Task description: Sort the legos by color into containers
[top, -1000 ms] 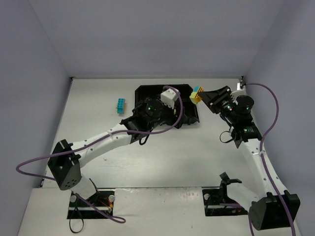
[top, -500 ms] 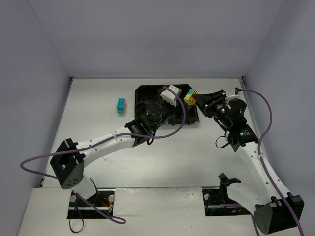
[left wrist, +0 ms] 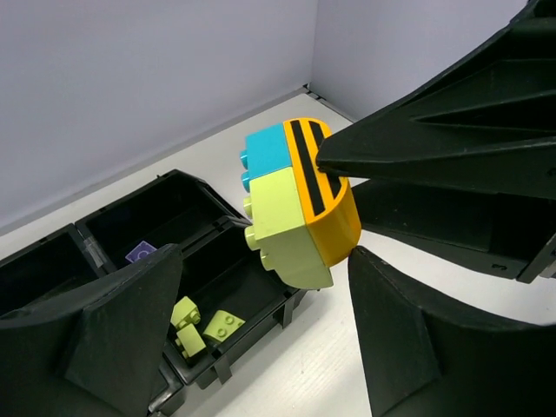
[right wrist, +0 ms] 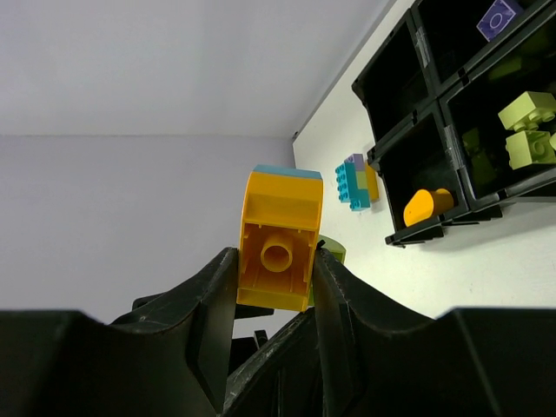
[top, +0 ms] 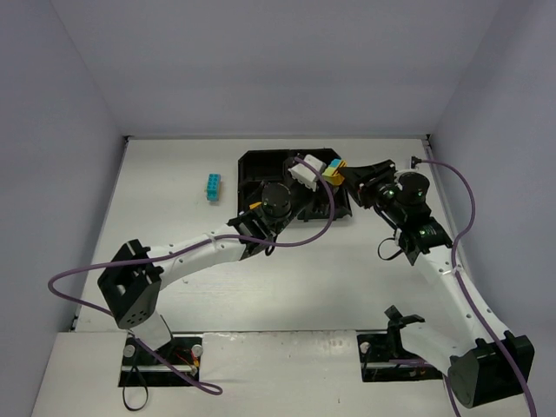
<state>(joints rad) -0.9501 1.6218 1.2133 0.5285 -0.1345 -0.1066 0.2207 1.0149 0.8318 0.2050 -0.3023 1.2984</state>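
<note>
Edging closer, the spread left gripper (left wrist: 265,254) is nearing the lego stack (left wrist: 295,204) pinched by the right gripper (right wrist: 276,261), and should be centring squarely on its lime brick (left wrist: 282,233).

A white table (top: 287,269) sits boxed in by plain pale lilac walls (top: 261,65) under soft, even light.
</note>
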